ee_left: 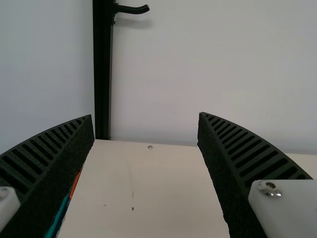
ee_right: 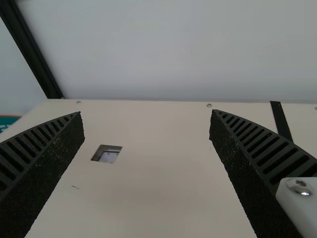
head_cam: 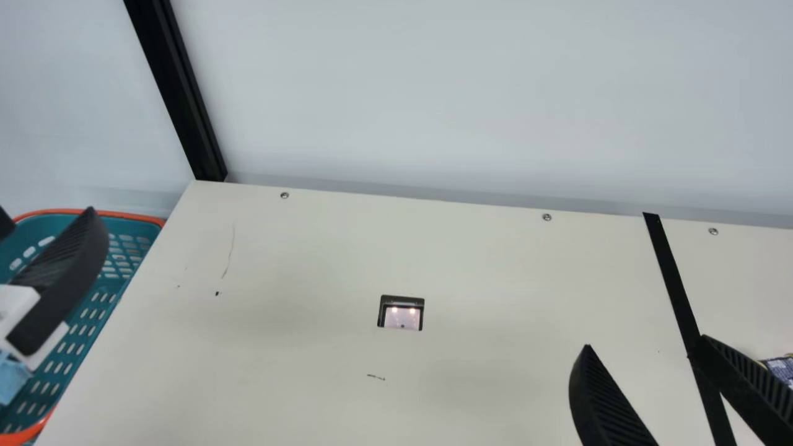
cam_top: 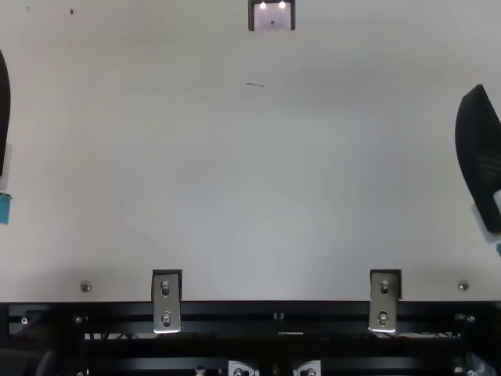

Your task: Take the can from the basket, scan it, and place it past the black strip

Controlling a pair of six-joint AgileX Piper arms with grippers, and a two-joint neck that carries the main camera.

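Note:
My left gripper (head_cam: 46, 217) stands open over the basket (head_cam: 133, 216), which is teal with an orange rim, at the main view's left edge. Much of the basket's inside is hidden behind that gripper. Nothing is between the fingers of the left gripper (ee_left: 145, 115) in its wrist view. At the lower right, my right gripper (head_cam: 645, 342) is open, one finger overlapping the black strip (head_cam: 672, 272). The right wrist view has the right gripper (ee_right: 146, 112) apart and holding nothing. A scanner window (head_cam: 403, 317) with two lights is set into the table.
Beyond the black strip, a dark patterned item (head_cam: 782, 369) lies at the main view's right edge, partly cut off. A pale wall runs behind the table (head_cam: 297, 260), with a black post (head_cam: 179, 93) at its left back corner.

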